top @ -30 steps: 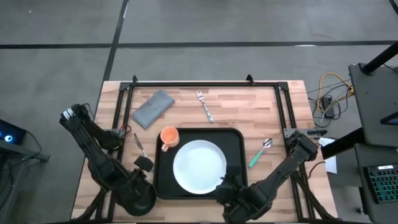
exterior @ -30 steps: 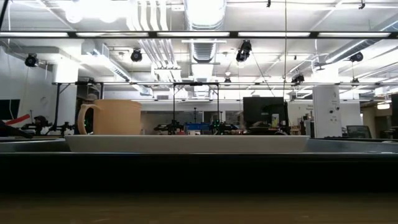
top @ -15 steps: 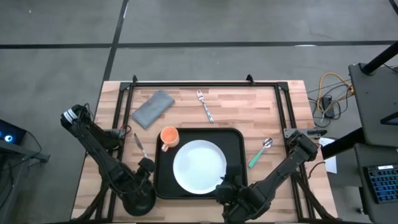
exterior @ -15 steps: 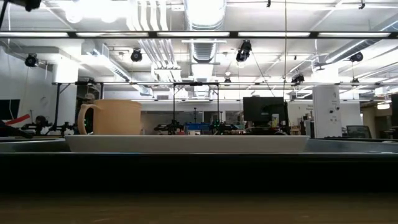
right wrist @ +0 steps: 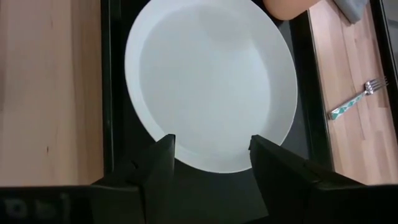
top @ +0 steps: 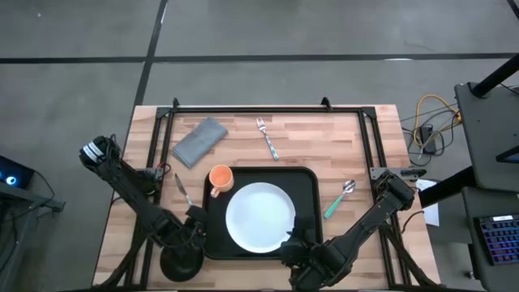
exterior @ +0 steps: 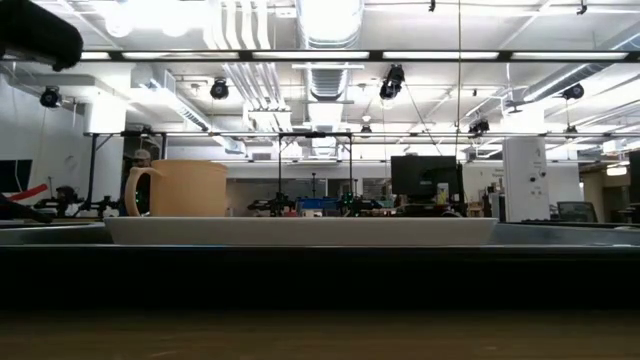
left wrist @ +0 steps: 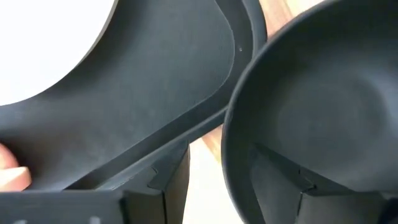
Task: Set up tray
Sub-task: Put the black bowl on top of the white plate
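From above, the tray [top: 304,182] lies at lower centre of the frame on the wooden tabletop [top: 324,138], carrying a white plate [top: 259,216] and an orange mug [top: 220,178] at its upper left corner. A grey napkin [top: 199,140] and a fork [top: 268,138] lie in the upper part of the tabletop, a green-handled spoon [top: 337,199] sits right of the tray, and a knife [top: 182,190] lies to its left. The left end effector [top: 193,221] sits at the tray's lower left edge, beside a small black bowl [top: 181,264]. The right end effector [top: 294,241] sits at the tray's lower edge.

At table height, the tray's rim [exterior: 320,262] spans the frame as a low dark band, plate and mug standing above it.

The left wrist camera shows the left end effector's fingers [left wrist: 168,186] parted, spanning the tray's rounded corner and the bowl's rim.

The right wrist camera shows the right end effector's fingers [right wrist: 155,163] spread wide over the plate's near edge, holding nothing.

The tray looks stiff, smooth plastic, probably light but slippery; the raised rim is the sensible hold, kept level because the loose plate and mug could slide.
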`<action>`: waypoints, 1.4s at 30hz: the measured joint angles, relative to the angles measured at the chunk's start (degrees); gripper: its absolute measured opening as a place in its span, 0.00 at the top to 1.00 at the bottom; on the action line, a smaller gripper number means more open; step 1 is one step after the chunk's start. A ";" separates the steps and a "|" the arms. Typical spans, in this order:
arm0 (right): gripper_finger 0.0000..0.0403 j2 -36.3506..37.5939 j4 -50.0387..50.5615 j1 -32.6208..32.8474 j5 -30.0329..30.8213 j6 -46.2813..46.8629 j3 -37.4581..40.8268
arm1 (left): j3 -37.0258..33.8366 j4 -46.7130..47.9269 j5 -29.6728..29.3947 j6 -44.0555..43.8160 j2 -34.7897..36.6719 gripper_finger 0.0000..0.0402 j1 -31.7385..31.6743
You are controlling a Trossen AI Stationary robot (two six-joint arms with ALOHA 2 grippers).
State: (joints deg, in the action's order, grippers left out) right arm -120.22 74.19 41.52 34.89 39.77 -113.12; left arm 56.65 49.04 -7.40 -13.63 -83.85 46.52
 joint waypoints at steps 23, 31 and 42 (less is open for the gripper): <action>0.52 0.00 -1.11 -0.02 -0.15 -0.95 0.02 | 9.05 1.37 0.54 -9.43 -0.11 1.00 -6.13; 0.52 0.00 -1.22 -0.04 -0.14 -2.32 0.02 | 23.42 10.65 -2.76 -11.98 -0.09 1.00 -15.82; 0.52 3.76 11.25 1.07 9.97 8.91 0.02 | 20.85 0.25 0.76 -4.88 -0.09 1.00 -36.96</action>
State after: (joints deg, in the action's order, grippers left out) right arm -116.47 85.44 42.58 44.87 48.67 -113.10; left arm 77.50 49.29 -6.64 -18.51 -83.94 9.57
